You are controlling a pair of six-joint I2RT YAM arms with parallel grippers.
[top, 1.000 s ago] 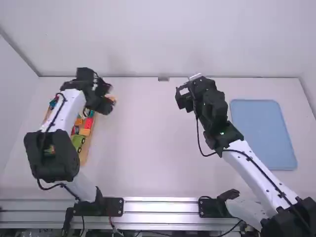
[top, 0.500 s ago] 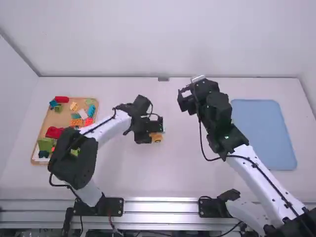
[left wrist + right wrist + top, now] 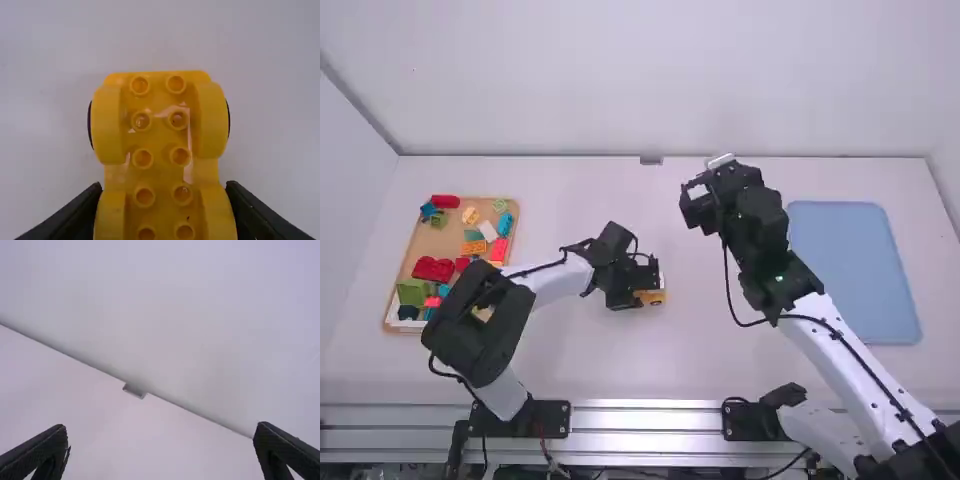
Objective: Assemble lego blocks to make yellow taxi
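In the high view, the left gripper (image 3: 646, 284) is near the middle of the white table (image 3: 590, 370), grasping the yellow car base (image 3: 655, 298). Whether the base touches the table or sits just above it, I cannot tell. Taking the table's middle as the clock's centre, the right gripper (image 3: 694, 202) hangs toward one o'clock, released. A wooden tray (image 3: 428, 242) of blocks lies at nine o'clock and a flat blue tray (image 3: 855, 270) at three. On the wooden tray, a long red block (image 3: 445, 201) is near twelve o'clock, a white block (image 3: 488, 231) near two, a lumpy red block (image 3: 433, 268) toward nine and a green block (image 3: 412, 292) toward eight. A small grey fitting (image 3: 651, 160) sits at the table's far edge, at twelve o'clock.

In the left wrist view, the left gripper (image 3: 162, 186) has a finger pressed to either side of the yellow car base. Two rows of hollow round studs run between its rounded wheel arches, and dark tyre edges peek out beside one pair.

In the right wrist view, the right gripper (image 3: 161, 432) has its fingers spread wide, with the table, the wall behind and the small grey fitting beyond them.
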